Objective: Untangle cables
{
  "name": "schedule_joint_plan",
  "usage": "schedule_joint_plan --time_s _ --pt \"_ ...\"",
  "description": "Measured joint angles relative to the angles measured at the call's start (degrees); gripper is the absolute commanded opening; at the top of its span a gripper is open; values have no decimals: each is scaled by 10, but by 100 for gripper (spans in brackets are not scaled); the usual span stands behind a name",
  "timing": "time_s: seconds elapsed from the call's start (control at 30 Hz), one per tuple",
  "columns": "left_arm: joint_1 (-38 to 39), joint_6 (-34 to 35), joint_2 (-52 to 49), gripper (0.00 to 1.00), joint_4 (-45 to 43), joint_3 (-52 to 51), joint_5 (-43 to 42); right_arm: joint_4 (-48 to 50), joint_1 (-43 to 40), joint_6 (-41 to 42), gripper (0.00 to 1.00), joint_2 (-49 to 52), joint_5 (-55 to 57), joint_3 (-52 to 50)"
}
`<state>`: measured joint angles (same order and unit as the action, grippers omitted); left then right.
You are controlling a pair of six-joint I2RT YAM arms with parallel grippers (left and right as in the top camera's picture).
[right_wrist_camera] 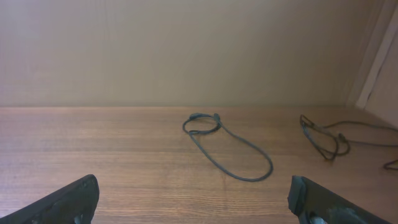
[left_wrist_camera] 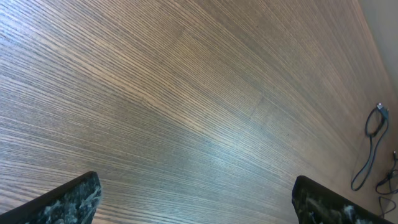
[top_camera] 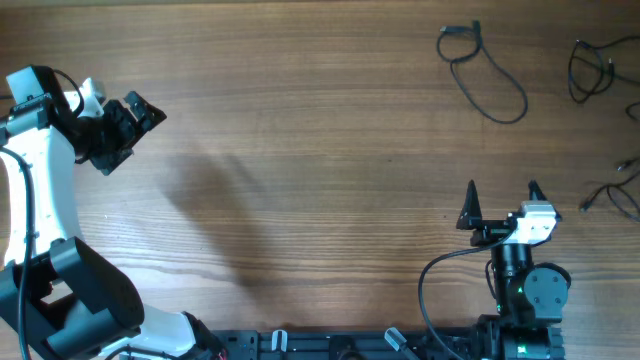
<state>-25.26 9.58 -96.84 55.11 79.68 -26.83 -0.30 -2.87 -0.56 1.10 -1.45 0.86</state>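
One thin black cable lies as a loose loop at the far right of the table; it also shows in the right wrist view and in the left wrist view. A second cable lies bunched at the far right edge, also in the right wrist view. More strands lie at the right edge. My left gripper is open and empty at the far left. My right gripper is open and empty near the front right, apart from the cables.
The wooden table fills the view. A wall stands behind its far edge. The right arm's own thicker wire loops near its base.
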Motion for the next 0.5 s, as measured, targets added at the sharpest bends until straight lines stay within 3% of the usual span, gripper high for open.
schedule_joint_plan --time_s 0.5 --pt "0 0 0 100 0 0 0 0 0 -26 100 0 0 0"
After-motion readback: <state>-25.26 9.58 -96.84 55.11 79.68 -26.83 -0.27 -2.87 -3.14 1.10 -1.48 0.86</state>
